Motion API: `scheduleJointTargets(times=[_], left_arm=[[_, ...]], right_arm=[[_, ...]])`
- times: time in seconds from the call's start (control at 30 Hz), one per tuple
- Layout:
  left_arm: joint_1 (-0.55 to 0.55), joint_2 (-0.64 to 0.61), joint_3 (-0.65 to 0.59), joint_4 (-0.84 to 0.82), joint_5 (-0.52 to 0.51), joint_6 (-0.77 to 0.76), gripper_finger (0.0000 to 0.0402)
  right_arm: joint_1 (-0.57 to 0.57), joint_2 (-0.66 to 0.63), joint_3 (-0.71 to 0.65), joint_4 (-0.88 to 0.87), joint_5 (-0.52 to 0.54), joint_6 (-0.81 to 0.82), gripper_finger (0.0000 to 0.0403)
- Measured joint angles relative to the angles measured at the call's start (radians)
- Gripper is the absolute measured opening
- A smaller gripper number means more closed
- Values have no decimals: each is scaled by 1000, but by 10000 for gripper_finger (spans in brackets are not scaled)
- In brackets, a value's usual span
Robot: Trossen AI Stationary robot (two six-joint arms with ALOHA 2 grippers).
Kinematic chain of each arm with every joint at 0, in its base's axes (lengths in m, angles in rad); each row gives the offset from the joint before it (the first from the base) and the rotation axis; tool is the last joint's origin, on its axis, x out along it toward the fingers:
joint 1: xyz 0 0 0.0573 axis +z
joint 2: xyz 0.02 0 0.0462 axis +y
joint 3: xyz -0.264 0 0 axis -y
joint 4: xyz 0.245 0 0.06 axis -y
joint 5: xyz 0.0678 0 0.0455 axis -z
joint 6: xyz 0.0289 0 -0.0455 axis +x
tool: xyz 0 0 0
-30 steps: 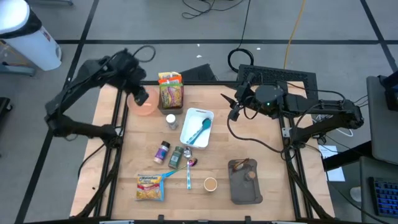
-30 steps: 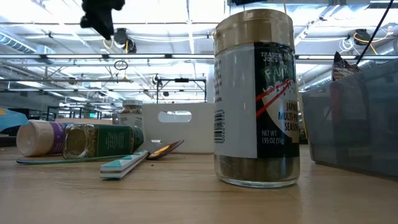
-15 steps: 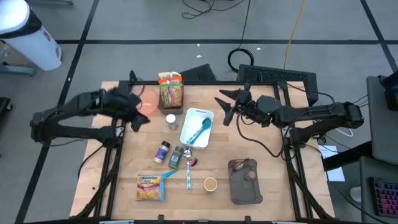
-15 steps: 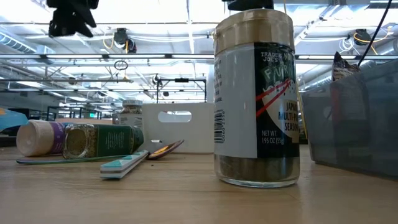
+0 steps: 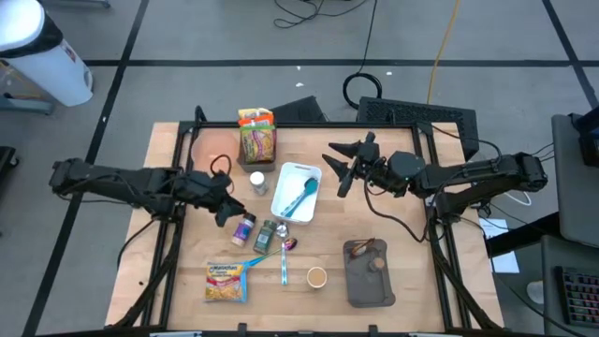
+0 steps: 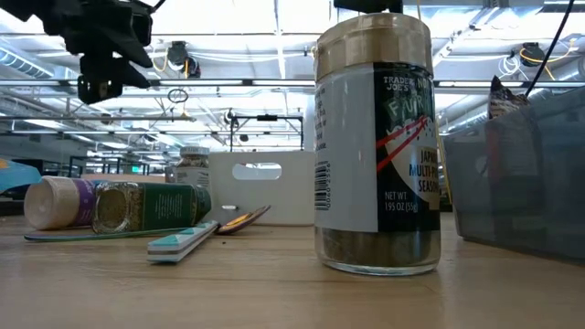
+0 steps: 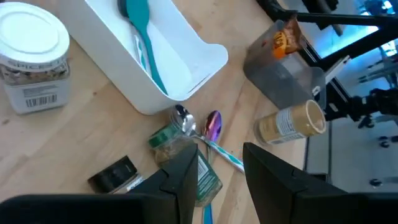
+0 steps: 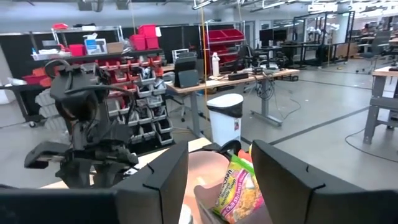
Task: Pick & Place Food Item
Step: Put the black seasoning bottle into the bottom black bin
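Observation:
Food items lie spread over the wooden table: a yellow noodle packet (image 5: 226,281) near the front, snack bags (image 5: 256,139) standing at the far edge, a black-capped jar (image 5: 244,227) and a green jar (image 5: 265,235) lying on their sides, and a white-capped jar (image 5: 257,182) standing upright. My left gripper (image 5: 231,212) hovers open just left of the black-capped jar, slanting down; its wrist view looks past its fingers (image 7: 186,168) at the green jar (image 7: 186,163). My right gripper (image 5: 335,168) hangs open and level, right of the white bin (image 5: 298,192).
The white bin holds a teal spatula (image 7: 142,37). A pink bowl (image 5: 215,150) sits at the far left. A grey tray (image 5: 370,273) and a gold-capped jar (image 5: 316,277) stand at the near right. Two spoons lie beside the green jar.
My left gripper has swung from above the pink bowl toward the table's near edge and down, tipping to a shallower slant, and now hangs by the lying jars. My right gripper has rolled at the wrist, tipped up to level and sunk a little. Nothing on the table has moved.

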Motion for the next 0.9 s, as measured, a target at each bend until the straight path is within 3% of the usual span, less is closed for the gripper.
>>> scheduleJointTargets(times=[0.3, 0.63, 0.9], left_arm=[[-42, 1, -52, -11, -43, -49, 134], [11, 2, -63, -9, -99, -36, 134], [86, 52, -63, -10, 4, -7, 143]], right_arm=[[-1, 0, 0, -1, 0, 11, 169], [-1, 0, 0, -17, 0, 4, 169], [-1, 0, 0, -41, -5, 18, 169]])
